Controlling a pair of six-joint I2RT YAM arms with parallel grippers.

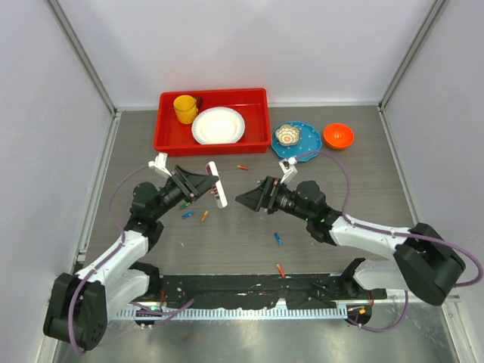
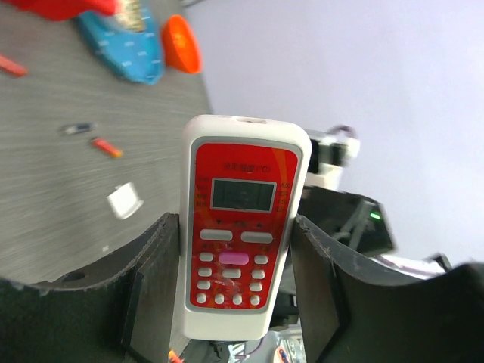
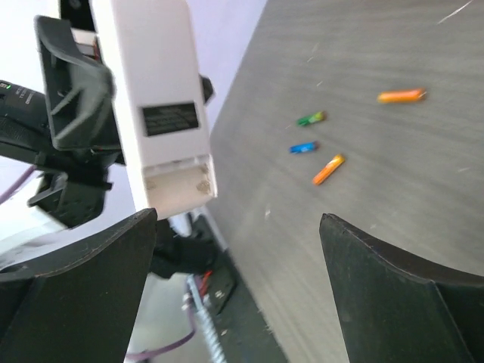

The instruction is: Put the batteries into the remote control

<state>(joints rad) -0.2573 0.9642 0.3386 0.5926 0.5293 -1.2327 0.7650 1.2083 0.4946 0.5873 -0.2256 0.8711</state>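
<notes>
My left gripper (image 1: 214, 184) is shut on the remote control (image 1: 217, 184) and holds it above the table. In the left wrist view the remote control (image 2: 242, 219) stands upright between the jaws, red button face toward the camera. The right wrist view has its plain white back (image 3: 155, 98), with an empty open battery bay (image 3: 178, 180) at the lower end. My right gripper (image 1: 244, 199) is open with nothing between its fingers, a short way right of the remote. Batteries lie loose on the table: red (image 1: 243, 167), blue-green (image 1: 187, 215), orange (image 1: 204, 216), blue (image 1: 278, 239).
A red tray (image 1: 174, 145) at the back holds a yellow mug (image 1: 185, 108) and a white plate (image 1: 218, 125). To its right are a blue plate (image 1: 302, 145) and an orange bowl (image 1: 338, 135). A small white piece (image 2: 125, 200) lies on the table.
</notes>
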